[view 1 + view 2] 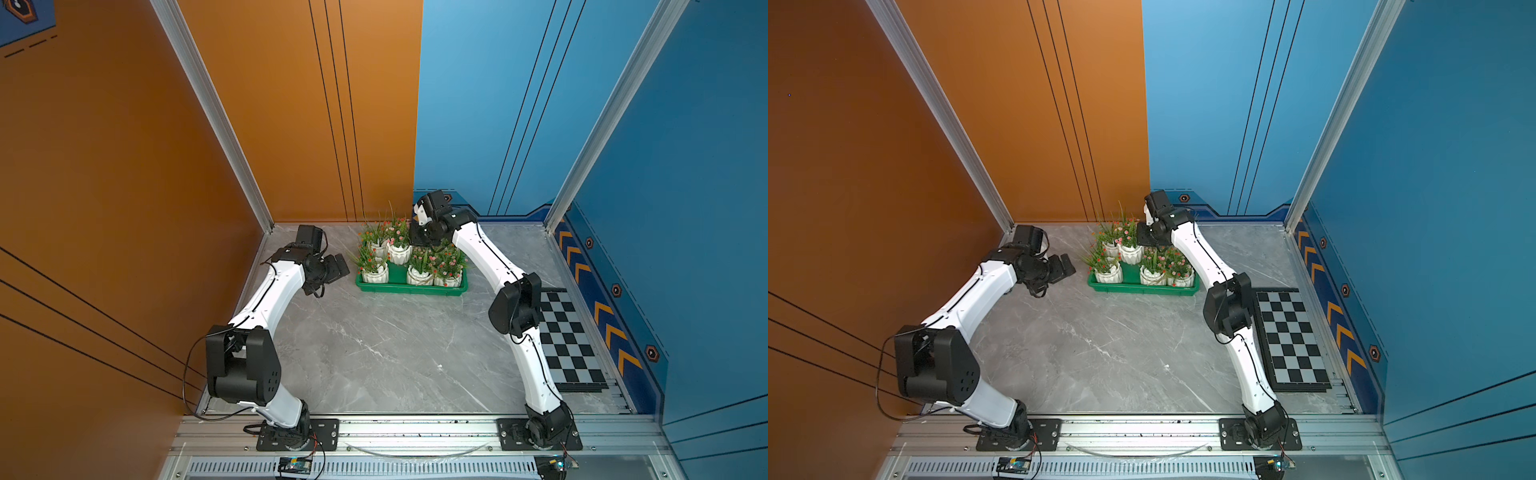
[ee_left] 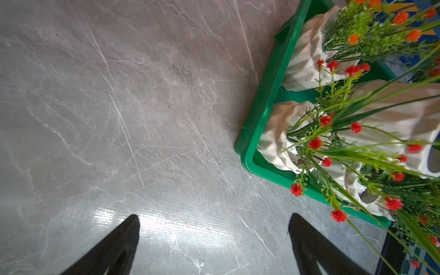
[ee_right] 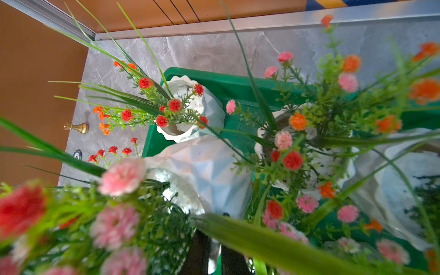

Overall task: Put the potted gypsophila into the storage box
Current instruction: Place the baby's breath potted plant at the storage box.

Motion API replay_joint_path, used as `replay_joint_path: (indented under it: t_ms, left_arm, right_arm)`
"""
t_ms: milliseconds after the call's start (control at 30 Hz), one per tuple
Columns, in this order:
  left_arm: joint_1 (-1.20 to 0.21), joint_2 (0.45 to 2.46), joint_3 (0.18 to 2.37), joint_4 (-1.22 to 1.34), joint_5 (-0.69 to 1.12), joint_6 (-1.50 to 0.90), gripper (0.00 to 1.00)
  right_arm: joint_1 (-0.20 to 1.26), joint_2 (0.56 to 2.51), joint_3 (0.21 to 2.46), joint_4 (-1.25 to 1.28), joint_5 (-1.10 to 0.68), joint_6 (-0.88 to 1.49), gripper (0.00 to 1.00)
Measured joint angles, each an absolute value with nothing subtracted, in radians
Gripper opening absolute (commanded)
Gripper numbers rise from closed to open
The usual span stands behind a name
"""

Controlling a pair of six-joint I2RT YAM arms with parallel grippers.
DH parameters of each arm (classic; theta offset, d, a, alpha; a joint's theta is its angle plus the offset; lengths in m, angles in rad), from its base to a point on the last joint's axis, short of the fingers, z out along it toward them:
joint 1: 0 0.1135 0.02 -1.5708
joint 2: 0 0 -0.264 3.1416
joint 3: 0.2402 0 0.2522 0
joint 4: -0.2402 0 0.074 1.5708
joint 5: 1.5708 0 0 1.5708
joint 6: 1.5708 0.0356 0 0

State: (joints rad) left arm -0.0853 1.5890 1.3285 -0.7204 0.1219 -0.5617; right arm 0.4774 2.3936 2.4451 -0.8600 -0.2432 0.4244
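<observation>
Grey marble table (image 1: 374, 353) carries the green storage box (image 1: 411, 289) at 12 o'clock, with the potted gypsophila (image 1: 375, 274) crowded inside it. My right gripper (image 3: 214, 240) is pinched closed on one pot's rim at the box's 1 o'clock corner. The left gripper (image 2: 214, 238) gapes wide and empty at its 9 o'clock. My worry is that tangled leaves could snag on release and topple neighbouring pots. The box's long axis runs 9-to-3. The pots stand upright, stems skyward, though I cannot tell the held one's tilt.
</observation>
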Motion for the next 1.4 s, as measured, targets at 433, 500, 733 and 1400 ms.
replay_joint_path:
  t_ms: [433,500,733,1400]
  left_arm:
    - [-0.080,1.626,1.338,-0.708,0.143,-0.546,0.98]
    - [-0.078,1.634,1.338,-0.706,0.144,-0.546,0.98]
    - [-0.076,1.659,1.343,-0.705,0.152,-0.546,0.98]
    - [-0.072,1.679,1.353,-0.699,0.170,-0.546,0.98]
  right_arm:
    - [0.477,2.435,2.445,-0.850,-0.242,0.432,0.01]
    - [0.477,2.438,2.445,-0.844,-0.242,0.436,0.01]
    - [0.477,2.469,2.450,-0.823,-0.239,0.447,0.01]
    - [0.477,2.495,2.453,-0.807,-0.231,0.450,0.02]
